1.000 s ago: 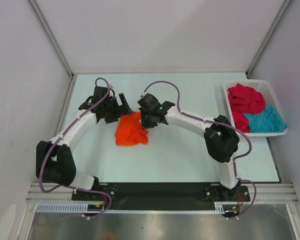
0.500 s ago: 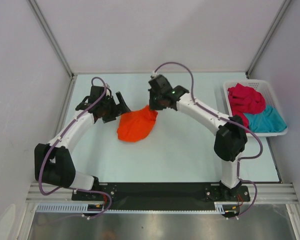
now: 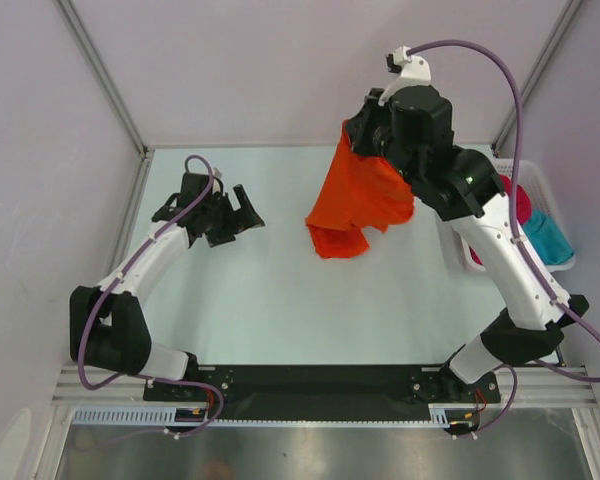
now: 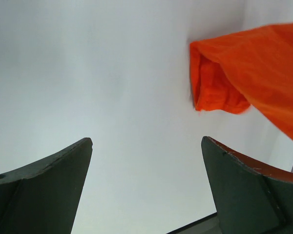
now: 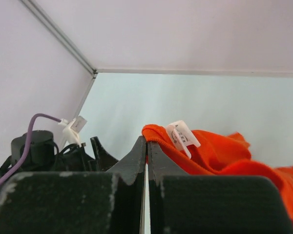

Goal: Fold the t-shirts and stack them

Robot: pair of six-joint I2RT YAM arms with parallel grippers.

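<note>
right pincer (image 5: 146, 146): closed tight on the collar edge of the bright orange soft cloth t-shirt (image 3: 355, 200), right beside its small white sewn label (image 5: 182, 136), and raised high.
orange t-shirt: hangs bunched from that single grip over the far middle of the pale tabletop (image 3: 280, 300); we cannot tell whether its lowest fold touches the surface.
left pincer (image 4: 146, 141): jaws spread wide with nothing between them, low on the left side, facing the hanging cloth and well apart from it.
other t-shirts: the crimson red cloth t-shirt (image 3: 520, 200) and the teal blue cloth t-shirt (image 3: 545, 235) lie in the white plastic lattice basket (image 3: 563, 264) at the right edge, partly hidden by the right arm.
step in hand: we judge it to be lifting the shirt so that it drops open before folding.
doing it well: we would bring the left pincer to a free hem or sleeve edge, take one layer only, then spread the cloth flat between both grips.
left wrist view: shows a folded orange end hanging free, a likely place to grasp.
right wrist view: alone shows the pinch at the collar and the label.
top view: alone shows the basket and both arms together.
</note>
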